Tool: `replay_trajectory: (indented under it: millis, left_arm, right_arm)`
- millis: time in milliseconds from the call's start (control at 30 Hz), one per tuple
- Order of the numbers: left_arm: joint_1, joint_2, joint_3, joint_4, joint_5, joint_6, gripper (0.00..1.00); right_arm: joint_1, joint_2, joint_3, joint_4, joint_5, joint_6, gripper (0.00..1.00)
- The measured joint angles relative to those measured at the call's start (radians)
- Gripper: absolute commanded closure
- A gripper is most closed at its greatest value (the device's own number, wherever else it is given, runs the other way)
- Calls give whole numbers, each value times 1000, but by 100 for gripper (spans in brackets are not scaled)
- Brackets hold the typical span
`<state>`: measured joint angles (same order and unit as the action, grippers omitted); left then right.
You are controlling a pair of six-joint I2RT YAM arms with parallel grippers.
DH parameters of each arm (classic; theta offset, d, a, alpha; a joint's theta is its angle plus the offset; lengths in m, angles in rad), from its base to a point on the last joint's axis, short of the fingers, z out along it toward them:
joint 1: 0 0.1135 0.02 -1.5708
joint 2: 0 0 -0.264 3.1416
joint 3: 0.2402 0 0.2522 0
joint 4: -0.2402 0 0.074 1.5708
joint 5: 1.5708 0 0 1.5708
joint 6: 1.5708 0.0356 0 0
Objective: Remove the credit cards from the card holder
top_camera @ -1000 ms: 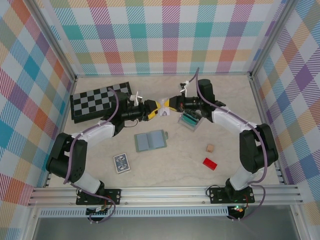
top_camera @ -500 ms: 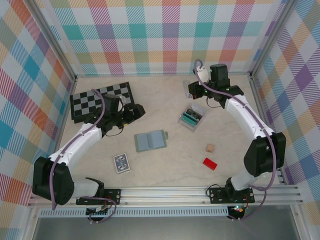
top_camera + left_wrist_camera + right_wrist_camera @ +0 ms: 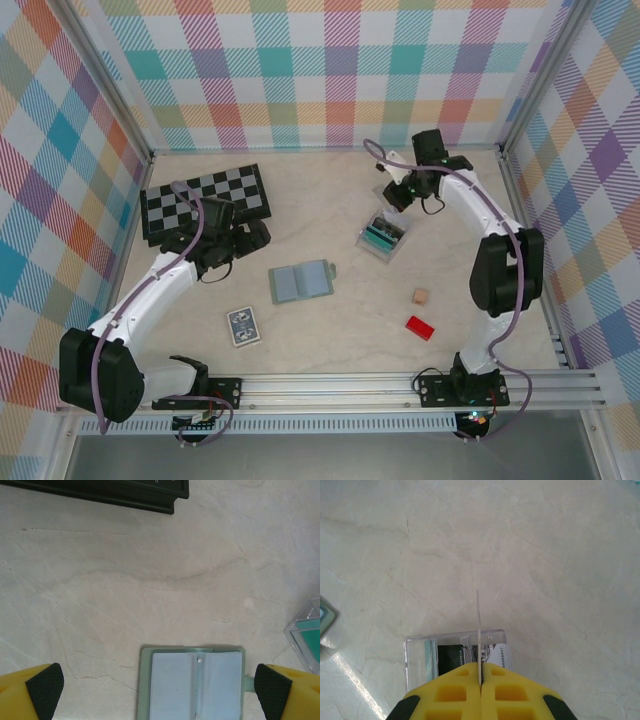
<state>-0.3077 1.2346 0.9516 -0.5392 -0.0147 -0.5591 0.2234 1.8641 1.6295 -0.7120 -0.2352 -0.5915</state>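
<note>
- Card holder (image 3: 300, 282): lies open flat on marbled table (image 3: 340, 350), mid-table, pale blue inner panels facing up, grey-green border all round, small tab on one short side.
- Arm L, left gripper (image 3: 257, 235): sits between chessboard (image 3: 205, 200) and card holder, near the holder but apart from it. In wrist view, jaws spread wide, black pads (image 3: 45, 690) at the two lower corners, card holder (image 3: 192, 685) on the table between them. Height above table: well clear of it.
- Arm R, right gripper (image 3: 481, 680): at far side of table, beyond clear tray (image 3: 383, 236) with teal and black pieces. Yellow jaws pressed together on thin card (image 3: 478, 625), seen edge-on, sticking straight out past the fingertips.
- Below right gripper: clear case (image 3: 420, 652) on table, with dark card (image 3: 451, 656) and pale card (image 3: 501, 652) with printed digits.
- Near edge: blue-and-white playing-card pack (image 3: 243, 326), red block (image 3: 420, 327), small wooden cube (image 3: 420, 296).
</note>
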Motion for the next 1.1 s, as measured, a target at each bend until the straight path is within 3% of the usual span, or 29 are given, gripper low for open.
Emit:
replay_trajectory:
  millis: [300, 733, 1100]
  left_arm:
    - [3, 34, 0, -10, 5, -1, 0]
    - [3, 55, 0, -9, 29, -2, 0]
    - [3, 57, 0, -9, 39, -3, 0]
  right_arm:
    - [0, 56, 47, -137, 54, -150, 100]
    - [0, 80, 48, -169, 147, -203, 99]
    - [1, 107, 48, -167, 158, -211, 88]
